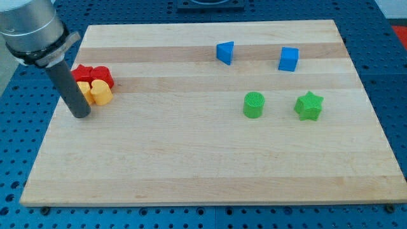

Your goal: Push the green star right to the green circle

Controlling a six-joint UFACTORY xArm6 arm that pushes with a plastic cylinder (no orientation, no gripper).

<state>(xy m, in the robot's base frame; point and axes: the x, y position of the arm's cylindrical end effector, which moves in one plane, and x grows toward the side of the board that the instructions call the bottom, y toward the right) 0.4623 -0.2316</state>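
Observation:
The green star [309,105] lies on the wooden board [210,165] at the view's right. The green circle [254,105] stands to the star's left, a short gap between them. My tip [81,114] rests on the board at the view's far left, far from both green blocks. It sits just left of and below a cluster of red and yellow blocks.
A red block [96,75] and a yellow heart-like block [99,91] are bunched by my tip, with another yellow block [82,87] partly behind the rod. A blue triangle [224,51] and a blue cube [288,59] lie at the view's top right.

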